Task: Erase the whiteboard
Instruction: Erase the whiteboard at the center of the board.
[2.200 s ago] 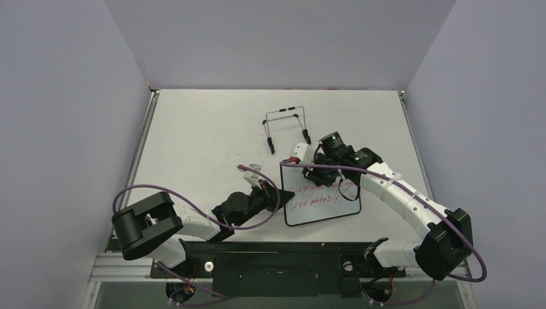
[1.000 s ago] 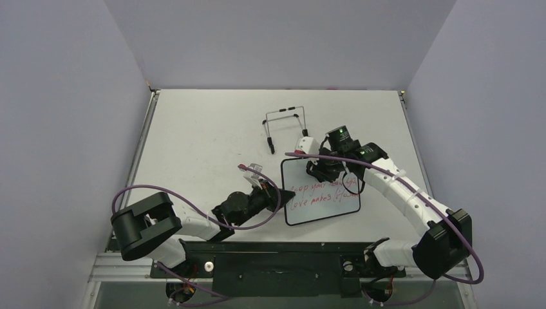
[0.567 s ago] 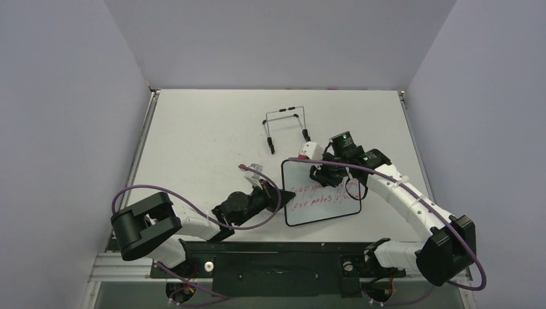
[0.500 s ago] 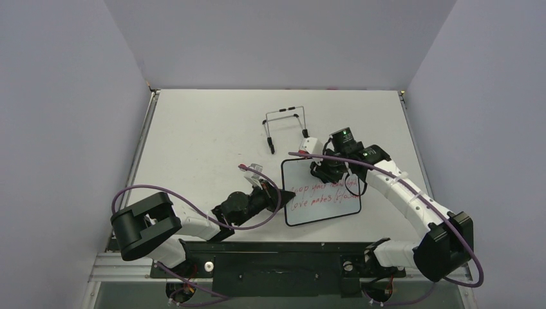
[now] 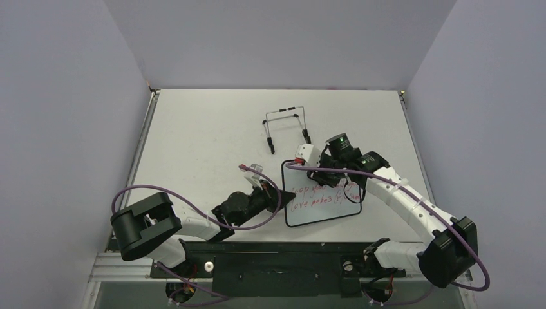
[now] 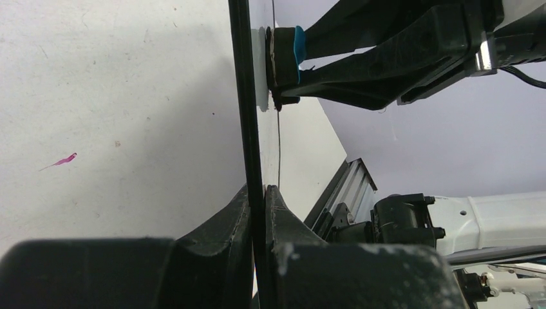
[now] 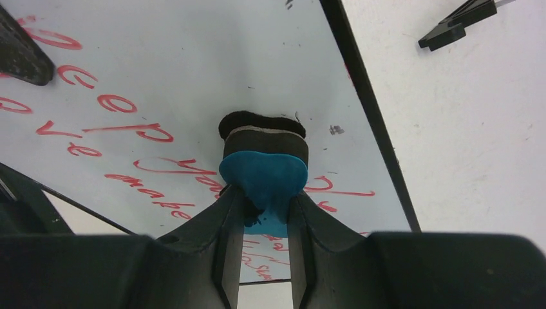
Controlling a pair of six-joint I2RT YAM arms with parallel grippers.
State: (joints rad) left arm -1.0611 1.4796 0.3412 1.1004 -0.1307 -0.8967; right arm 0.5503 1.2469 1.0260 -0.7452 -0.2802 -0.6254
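Note:
The whiteboard (image 5: 312, 209), white with a thin black frame and red handwriting, is held up above the table at centre right. My left gripper (image 5: 283, 194) is shut on its left edge; in the left wrist view the black frame (image 6: 243, 96) runs between the fingers. My right gripper (image 5: 327, 172) is shut on a small blue eraser (image 7: 263, 174) and presses its dark felt pad onto the upper part of the board (image 7: 161, 77), among the red words. The eraser also shows in the left wrist view (image 6: 287, 55).
A silver wire stand (image 5: 285, 125) lies on the table just behind the board; one foot of it shows in the right wrist view (image 7: 457, 24). A small red mark (image 6: 59, 161) is on the tabletop. Grey walls enclose the table on three sides.
My right gripper with the eraser has swept to the right across the board's top and come back left. The left gripper and the board have stayed in place.

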